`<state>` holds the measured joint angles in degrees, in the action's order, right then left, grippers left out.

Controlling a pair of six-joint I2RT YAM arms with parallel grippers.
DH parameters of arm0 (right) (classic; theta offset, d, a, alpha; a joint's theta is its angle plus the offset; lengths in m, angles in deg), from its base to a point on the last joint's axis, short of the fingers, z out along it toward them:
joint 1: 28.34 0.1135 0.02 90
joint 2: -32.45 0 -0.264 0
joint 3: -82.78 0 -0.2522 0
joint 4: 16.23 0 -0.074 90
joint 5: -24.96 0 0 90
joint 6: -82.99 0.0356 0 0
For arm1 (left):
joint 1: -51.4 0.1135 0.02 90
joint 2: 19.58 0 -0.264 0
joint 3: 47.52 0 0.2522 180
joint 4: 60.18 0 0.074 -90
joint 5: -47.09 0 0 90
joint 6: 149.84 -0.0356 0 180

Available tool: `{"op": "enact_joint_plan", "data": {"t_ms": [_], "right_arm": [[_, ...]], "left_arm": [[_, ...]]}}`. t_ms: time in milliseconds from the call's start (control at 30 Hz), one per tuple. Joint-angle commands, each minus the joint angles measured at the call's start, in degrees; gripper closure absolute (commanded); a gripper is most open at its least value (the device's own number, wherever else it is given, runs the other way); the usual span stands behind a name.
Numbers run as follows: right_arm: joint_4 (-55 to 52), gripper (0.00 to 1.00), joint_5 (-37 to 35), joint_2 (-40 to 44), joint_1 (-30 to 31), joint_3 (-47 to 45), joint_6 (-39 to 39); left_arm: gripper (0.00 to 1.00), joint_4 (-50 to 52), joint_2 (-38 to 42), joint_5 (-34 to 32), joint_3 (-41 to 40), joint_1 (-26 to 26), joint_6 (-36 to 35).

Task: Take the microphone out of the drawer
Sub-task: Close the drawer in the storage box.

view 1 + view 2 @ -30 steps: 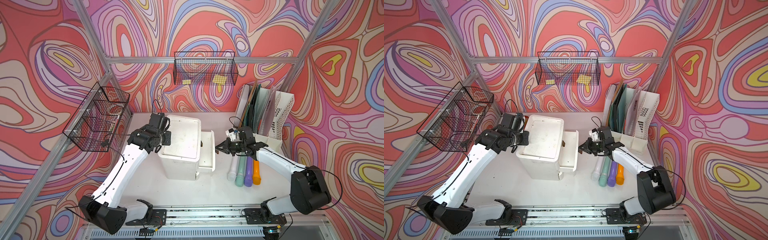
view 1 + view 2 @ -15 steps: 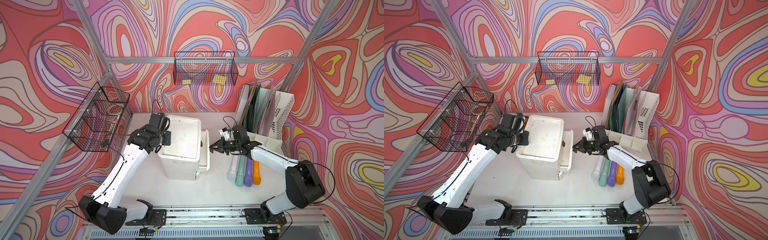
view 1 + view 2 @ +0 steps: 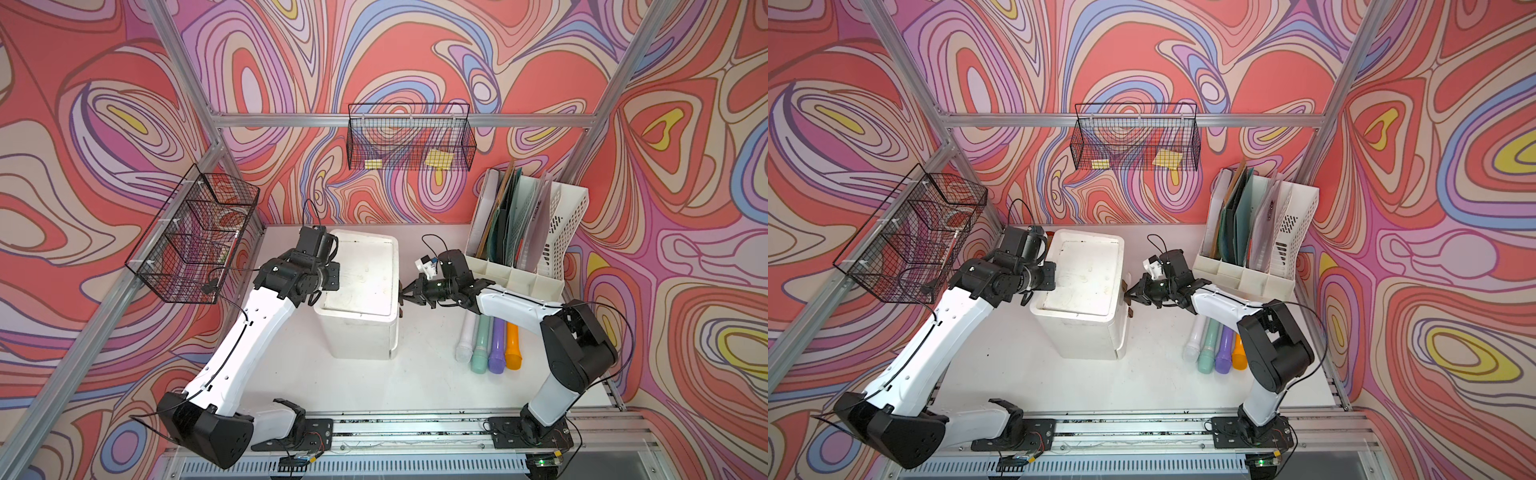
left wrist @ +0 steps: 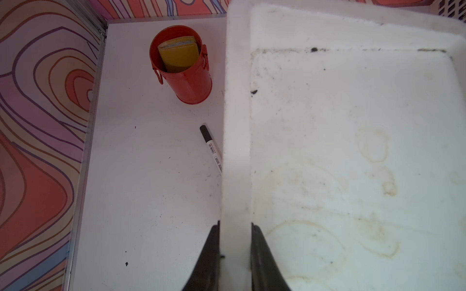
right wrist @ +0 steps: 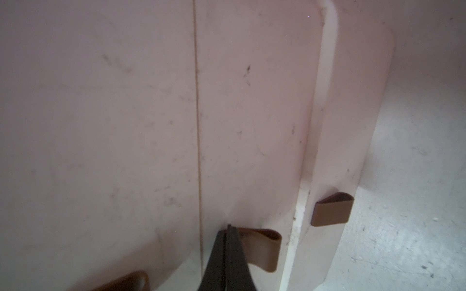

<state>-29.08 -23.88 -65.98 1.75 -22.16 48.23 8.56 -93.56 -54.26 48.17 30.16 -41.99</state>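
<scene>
A wire basket (image 3: 409, 139) holding yellow notes (image 3: 439, 158) is hung on the back wall, and another basket (image 3: 193, 245) at the side. A file rack (image 3: 561, 232) of folders (image 3: 505, 220) is stood on the surface (image 3: 415, 382). Beside it, white (image 3: 465, 345), teal (image 3: 481, 351), purple (image 3: 497, 353) and orange (image 3: 513, 349) tubes are laid side by side. A red cup (image 4: 184, 73) holding a yellow wallet (image 4: 177, 56) is stood upright, with a marker (image 4: 211, 148) laid near it.

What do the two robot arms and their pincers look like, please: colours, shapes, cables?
The left arm and right arm both have smooth white link shells and bulky black joint housings. A thin black cable runs along each arm. The left pincer and right pincer each have two slim, tapering black fingers. No markings are readable.
</scene>
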Motion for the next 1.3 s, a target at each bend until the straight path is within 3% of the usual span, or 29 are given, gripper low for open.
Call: {"op": "enact_joint_plan", "data": {"t_ms": [0, 233, 667, 733, 867, 933, 1267], "right_arm": [[1.01, 1.0, -0.14, -0.64, 3.12, 1.02, -0.22], [-9.22, 1.0, -11.03, 3.47, 3.07, -0.04, -1.52], [7.92, 1.0, -17.03, 5.06, 3.04, -15.16, 14.62], [10.74, 0.94, -16.67, 4.33, 3.05, -16.19, 16.12], [16.18, 0.7, -16.9, 2.75, 3.05, -18.49, 20.17], [19.65, 0.63, -16.94, 1.61, 3.06, -19.81, 22.65], [31.38, 0.55, -17.82, -4.65, 4.42, -22.03, 31.45]], "left_arm": [[1.0, 3.47, -0.98, 3.48, -0.19, -1.1, -1.23], [1.0, 2.96, -0.56, 3.27, -1.03, -1.09, -1.26], [1.0, 2.76, -0.21, 3.44, -1.24, -1.16, -1.16], [1.0, 2.76, -0.16, 3.49, -1.3, -1.09, -1.06], [1.0, 2.76, -0.15, 3.52, -1.25, -1.17, -1.06], [1.0, 2.68, -0.2, 3.58, -1.25, -1.13, -0.97], [1.0, 2.46, -0.64, 3.71, -1.2, -1.17, -0.98]]}}
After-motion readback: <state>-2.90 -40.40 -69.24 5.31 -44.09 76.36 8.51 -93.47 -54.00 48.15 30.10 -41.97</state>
